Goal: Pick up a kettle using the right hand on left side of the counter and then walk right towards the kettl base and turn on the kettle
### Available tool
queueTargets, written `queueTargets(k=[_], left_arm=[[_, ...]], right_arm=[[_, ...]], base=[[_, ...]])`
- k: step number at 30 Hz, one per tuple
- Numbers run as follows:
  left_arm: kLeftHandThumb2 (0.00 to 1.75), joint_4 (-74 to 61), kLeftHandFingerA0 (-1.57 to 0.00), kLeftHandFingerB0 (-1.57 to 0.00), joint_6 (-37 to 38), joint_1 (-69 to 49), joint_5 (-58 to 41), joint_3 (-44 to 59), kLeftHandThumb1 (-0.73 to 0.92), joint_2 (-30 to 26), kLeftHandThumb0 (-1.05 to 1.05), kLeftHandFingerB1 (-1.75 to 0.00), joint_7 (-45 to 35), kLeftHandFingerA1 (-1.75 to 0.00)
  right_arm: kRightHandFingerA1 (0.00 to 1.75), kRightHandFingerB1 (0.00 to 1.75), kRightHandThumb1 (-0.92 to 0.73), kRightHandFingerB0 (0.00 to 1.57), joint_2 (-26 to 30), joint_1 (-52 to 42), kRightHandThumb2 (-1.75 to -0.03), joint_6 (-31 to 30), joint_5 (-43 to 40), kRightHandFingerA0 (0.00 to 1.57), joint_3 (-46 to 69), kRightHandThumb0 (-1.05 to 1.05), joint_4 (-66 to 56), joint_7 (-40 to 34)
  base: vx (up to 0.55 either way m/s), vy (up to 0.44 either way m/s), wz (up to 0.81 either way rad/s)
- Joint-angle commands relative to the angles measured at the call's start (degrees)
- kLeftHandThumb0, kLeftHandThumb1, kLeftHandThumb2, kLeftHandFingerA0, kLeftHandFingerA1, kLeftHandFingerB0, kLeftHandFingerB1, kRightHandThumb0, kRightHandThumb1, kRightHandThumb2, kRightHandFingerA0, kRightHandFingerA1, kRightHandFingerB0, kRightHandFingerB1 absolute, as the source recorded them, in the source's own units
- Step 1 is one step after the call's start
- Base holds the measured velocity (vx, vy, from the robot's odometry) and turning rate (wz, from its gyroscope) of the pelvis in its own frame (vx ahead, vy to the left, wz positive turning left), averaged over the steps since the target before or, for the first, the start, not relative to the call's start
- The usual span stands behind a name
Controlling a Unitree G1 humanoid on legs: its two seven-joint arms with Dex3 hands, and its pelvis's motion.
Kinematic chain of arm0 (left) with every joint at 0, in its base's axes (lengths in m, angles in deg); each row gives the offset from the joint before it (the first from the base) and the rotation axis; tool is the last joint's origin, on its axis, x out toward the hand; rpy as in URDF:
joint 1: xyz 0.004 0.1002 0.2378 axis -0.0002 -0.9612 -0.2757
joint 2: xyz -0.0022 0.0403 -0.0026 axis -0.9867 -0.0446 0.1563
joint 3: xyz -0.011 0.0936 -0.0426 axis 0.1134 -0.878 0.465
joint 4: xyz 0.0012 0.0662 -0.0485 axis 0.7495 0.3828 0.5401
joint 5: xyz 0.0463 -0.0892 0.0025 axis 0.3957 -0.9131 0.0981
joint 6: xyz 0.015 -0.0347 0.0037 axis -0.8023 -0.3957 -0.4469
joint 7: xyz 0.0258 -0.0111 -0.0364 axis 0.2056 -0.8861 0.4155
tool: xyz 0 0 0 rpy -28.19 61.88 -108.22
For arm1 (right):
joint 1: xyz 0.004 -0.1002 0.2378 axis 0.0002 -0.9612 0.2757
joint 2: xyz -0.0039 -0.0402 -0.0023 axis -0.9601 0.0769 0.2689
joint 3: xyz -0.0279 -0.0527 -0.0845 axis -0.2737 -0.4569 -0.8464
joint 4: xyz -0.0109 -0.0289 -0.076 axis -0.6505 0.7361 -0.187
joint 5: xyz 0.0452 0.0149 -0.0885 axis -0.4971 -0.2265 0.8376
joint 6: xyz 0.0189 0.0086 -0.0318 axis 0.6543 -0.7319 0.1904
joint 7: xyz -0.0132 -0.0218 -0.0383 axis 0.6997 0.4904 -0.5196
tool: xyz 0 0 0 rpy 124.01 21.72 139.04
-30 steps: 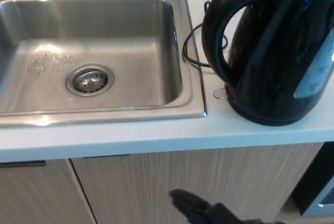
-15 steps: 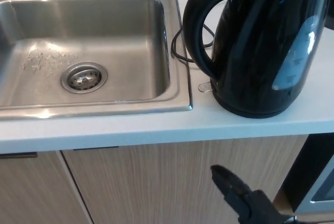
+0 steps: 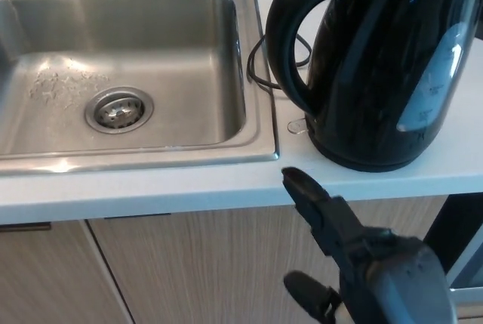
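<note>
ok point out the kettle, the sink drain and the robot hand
kettle (image 3: 377, 75), head view, on its black body
sink drain (image 3: 118, 109), head view, on the strainer's centre
right robot hand (image 3: 332, 233), head view, on its finger

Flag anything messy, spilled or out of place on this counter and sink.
A whitish speckled residue marks the sink floor left of the drain. Behind the kettle, its black cord loops loosely. Nothing looks spilled or damaged.
</note>
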Motion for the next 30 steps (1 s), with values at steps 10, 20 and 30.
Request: queueTargets(k=[10,20,30], left_arm=[[1.11,-2.4,-1.1,-0.99,4.7,-1.2,-3.3,-0.4,0.47,1.2,-0.12,-0.93,-5.1,-1.03],[1.11,-5.8,-1.1,-0.97,4.5,-3.7,-2.9,-1.2,0.49,2.6,-0.09,-0.96,-5.1,-1.06],[1.14,-6.1,-1.11,-0.98,4.6,-4.5,-2.0,-1.5,0.49,2.3,-0.09,-0.96,-4.3,-1.06]], right_arm=[[1.31,0.46,-0.45,0.0,-0.4,16.8,-0.94,-8.9,1.7,1.24,0.3,-0.3,23.9,-5.2],[1.64,0.33,-0.68,0.09,0.9,18.5,-0.66,-11.3,0.1,1.03,0.6,-0.34,27.1,-6.0],[1.64,0.39,-0.61,0.1,2.0,17.9,-0.79,-9.1,-2.4,1.19,-1.1,-0.37,21.0,-6.1]], base=[[0.0,0.0,0.0],[0.0,0.0,0.0],[0.0,0.0,0.0]])
